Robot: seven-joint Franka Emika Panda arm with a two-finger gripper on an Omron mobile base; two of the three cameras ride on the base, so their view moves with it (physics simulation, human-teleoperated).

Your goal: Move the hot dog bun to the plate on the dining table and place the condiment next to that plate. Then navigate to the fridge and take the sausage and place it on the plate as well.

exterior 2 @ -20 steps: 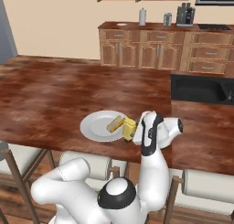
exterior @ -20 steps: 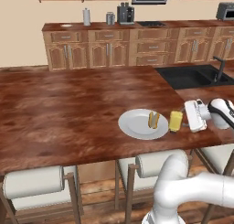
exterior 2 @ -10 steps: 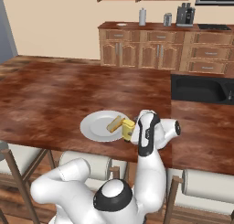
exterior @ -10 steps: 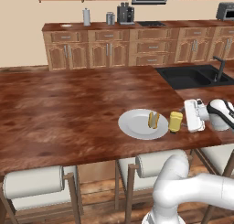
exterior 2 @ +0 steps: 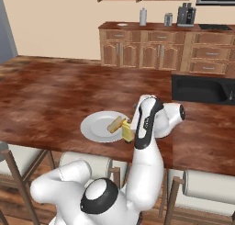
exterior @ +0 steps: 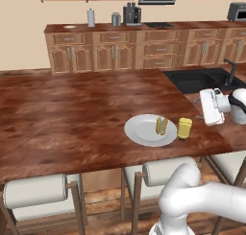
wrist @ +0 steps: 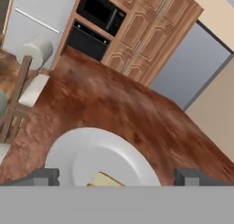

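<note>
Gripper lifted up-right off condiment — jaws wide, released. One white plate, one tan bun, one yellow bottle just beside — frame centre-right.

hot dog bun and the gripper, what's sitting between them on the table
In the left base view the condiment stands upright between the hot dog bun on the plate and the gripper, beside the plate's rim.

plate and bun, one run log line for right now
bun: on plate | condiment: upright on dining table beside plate | claw: open, empty, right of plate, beyond condiment | sausage: not yet fetched
</note>
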